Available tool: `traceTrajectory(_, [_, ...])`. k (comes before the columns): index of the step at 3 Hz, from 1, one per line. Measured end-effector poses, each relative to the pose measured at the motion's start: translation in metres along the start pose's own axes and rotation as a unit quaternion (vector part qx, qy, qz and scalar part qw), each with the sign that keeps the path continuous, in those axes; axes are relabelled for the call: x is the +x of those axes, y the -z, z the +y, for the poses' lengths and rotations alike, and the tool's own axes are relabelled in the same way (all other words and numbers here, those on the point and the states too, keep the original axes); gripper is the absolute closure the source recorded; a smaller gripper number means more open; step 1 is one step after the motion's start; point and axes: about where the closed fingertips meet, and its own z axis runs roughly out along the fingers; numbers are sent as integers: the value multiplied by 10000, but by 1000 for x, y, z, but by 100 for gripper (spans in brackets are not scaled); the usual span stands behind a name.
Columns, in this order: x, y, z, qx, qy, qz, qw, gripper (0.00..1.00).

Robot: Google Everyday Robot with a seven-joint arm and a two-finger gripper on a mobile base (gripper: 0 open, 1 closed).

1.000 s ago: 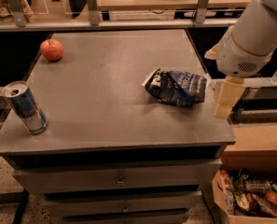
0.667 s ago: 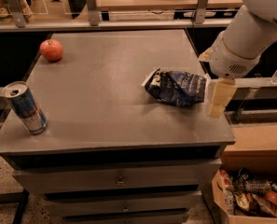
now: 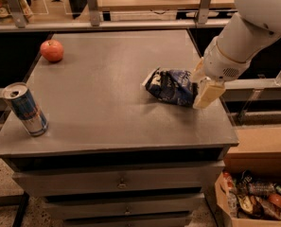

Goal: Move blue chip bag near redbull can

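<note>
Since the slim blue and silver redbull can [image 3: 25,109] stands upright at the near left corner of the grey desk [image 3: 111,126] with nothing beside it, you can take it that the task is barely under way: the bag has not yet been brought over.

Further back and far over to the right, the crumpled dark navy foil blue chip bag [image 3: 171,86] lies flat on the desk close to its right edge. It is well apart from the can, with most of the desk's width between them.

The cream-coloured end effector [image 3: 204,91] on the white arm sits at the bag's right side, low over the desk and touching or very nearly touching the foil. You cannot tell from this view whether it is open, closed or gripping the bag.

What is left, by my reading, is nearly everything: secure a hold, bring the bag across toward the near left corner, and set it beside the can without tipping it.

At the far left, the round red apple [image 3: 52,50] sits off that path.
</note>
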Motion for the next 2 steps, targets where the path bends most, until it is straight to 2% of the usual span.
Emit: traceTrajectory(2, [-17, -5, 3, -193, 292, -406, 9986, 87])
